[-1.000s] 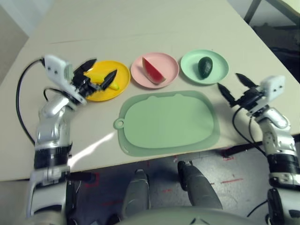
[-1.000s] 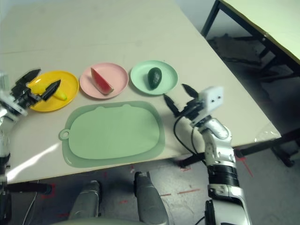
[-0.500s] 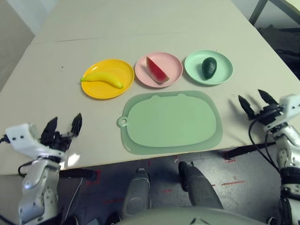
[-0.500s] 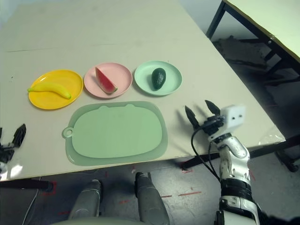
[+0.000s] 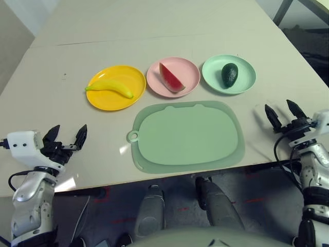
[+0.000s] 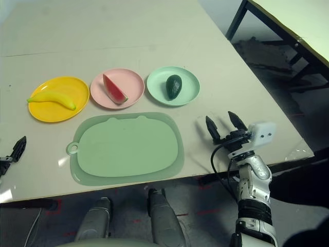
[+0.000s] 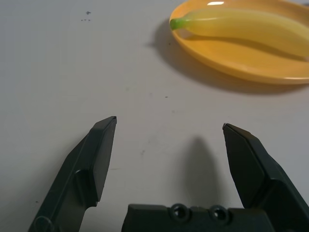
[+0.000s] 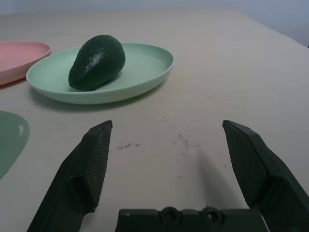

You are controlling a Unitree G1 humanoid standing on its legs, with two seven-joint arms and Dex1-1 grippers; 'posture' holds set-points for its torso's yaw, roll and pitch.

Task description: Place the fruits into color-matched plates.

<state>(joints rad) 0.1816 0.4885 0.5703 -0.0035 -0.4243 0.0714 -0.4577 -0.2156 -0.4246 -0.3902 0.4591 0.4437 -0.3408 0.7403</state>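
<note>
Across the upper middle of the left eye view, three round plates sit in a row on the beige tabletop (image 5: 169,25). The yellow plate (image 5: 103,98) is at the left of the row and carries the banana (image 5: 110,87), which lies across it with its greenish tip reaching the plate's left rim. Just to its right, the pink plate (image 5: 185,74) holds the watermelon wedge (image 5: 170,77), standing on its rind with the red flesh facing left. Farther right, the mint green plate (image 5: 244,74) holds the dark avocado (image 5: 229,74), lying near the plate's centre. Below the row, in the middle of the frame, lies a large pale green mat (image 5: 187,136) with a small ring tab at its left edge; it sits close under the plates without touching them. The left end effector (image 5: 66,137) is at the lower left of the frame, over the near edge of the tabletop and well apart from the yellow plate; its two black fingers are spread wide with nothing between them. The right end effector (image 5: 282,113) is at the lower right, near the tabletop's right edge and well below the mint green plate; its fingers are likewise spread wide and empty.
</note>
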